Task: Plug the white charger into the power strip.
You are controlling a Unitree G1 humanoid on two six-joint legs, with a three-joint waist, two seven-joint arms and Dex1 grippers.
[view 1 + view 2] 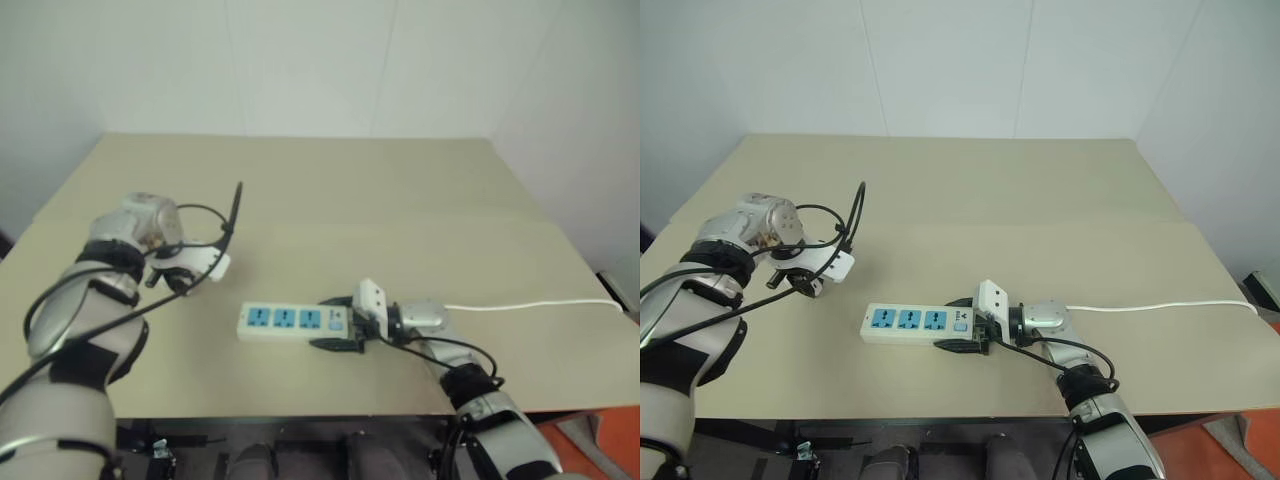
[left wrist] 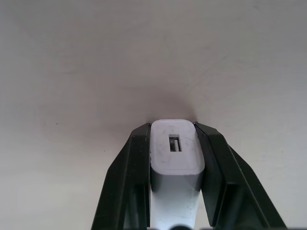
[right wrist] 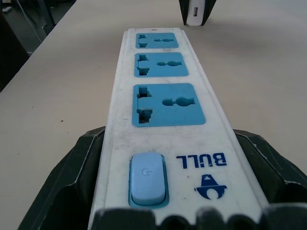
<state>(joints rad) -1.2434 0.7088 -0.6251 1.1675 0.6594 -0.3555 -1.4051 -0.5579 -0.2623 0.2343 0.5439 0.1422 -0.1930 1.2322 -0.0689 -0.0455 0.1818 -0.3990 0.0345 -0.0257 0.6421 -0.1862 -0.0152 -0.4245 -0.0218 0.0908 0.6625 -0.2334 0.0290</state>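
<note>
**Charger pinched at left, strip braced at right, open tabletop between them**

Held in the left gripper (image 2: 173, 165): the white charger (image 2: 175, 153), clamped between both black fingers (image 2: 128, 179), USB face toward the wrist camera, standing on or just above the table (image 1: 400, 200); contact cannot be told. Held at its switch end by the right gripper (image 3: 168, 201): the power strip (image 1: 290, 322), flat on the table, jaws pressed against both long sides. Long axis running across the table, blue sockets facing up, far end aimed toward the charger. Thin white cord (image 1: 530, 306) trailing off right. Nearest to the charger: the end socket (image 3: 157, 40), farthest from the switch. Likely next: lift, carry rightward and toward the robot, prongs down over a socket.
</note>
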